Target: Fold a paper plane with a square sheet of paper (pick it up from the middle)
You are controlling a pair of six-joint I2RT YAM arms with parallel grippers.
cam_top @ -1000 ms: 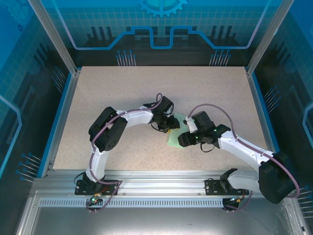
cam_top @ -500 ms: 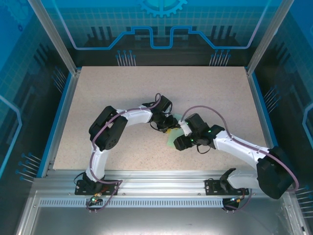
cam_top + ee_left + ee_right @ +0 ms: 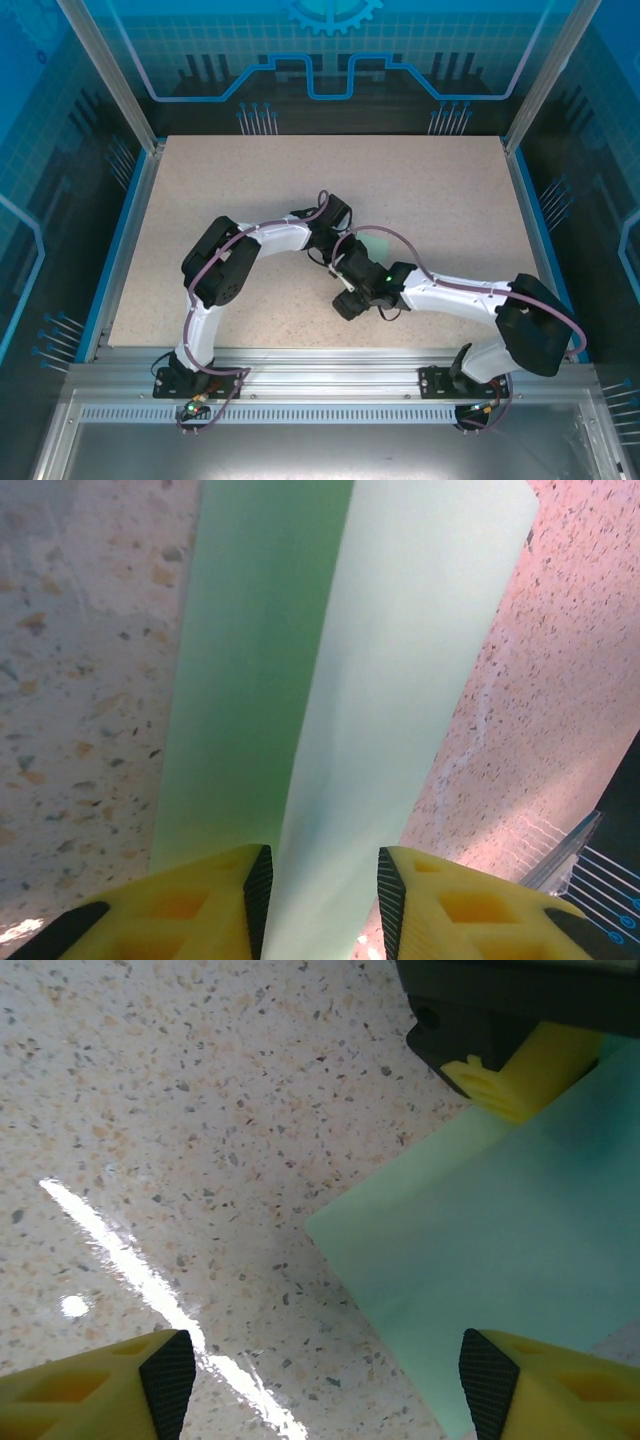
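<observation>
Close to the near edge of the table [image 3: 280,315], my two arms rise from their bases and bend inward to meet a little short of the middle. Seen from above, my right arm lies stretched low toward the left, its wrist just beside my left one. My right gripper [image 3: 330,1390] hangs over the speckled top with its fingers spread wide apart. Below it, one corner of the square sheet of paper [image 3: 480,1250] points toward it, lying on the table. Just past that, my left gripper [image 3: 320,895] is part open over the sheet. A pale mint panel fills the gap between the yellow pads [image 3: 255,885] and runs away from them, with a darker green panel alongside. The two panels meet along a lengthwise crease. Through my right wrist camera, one yellow fingertip of the left gripper sits at the sheet's far edge. Beyond both grippers the speckled tabletop runs on to the blue back wall [image 3: 320,60].
</observation>
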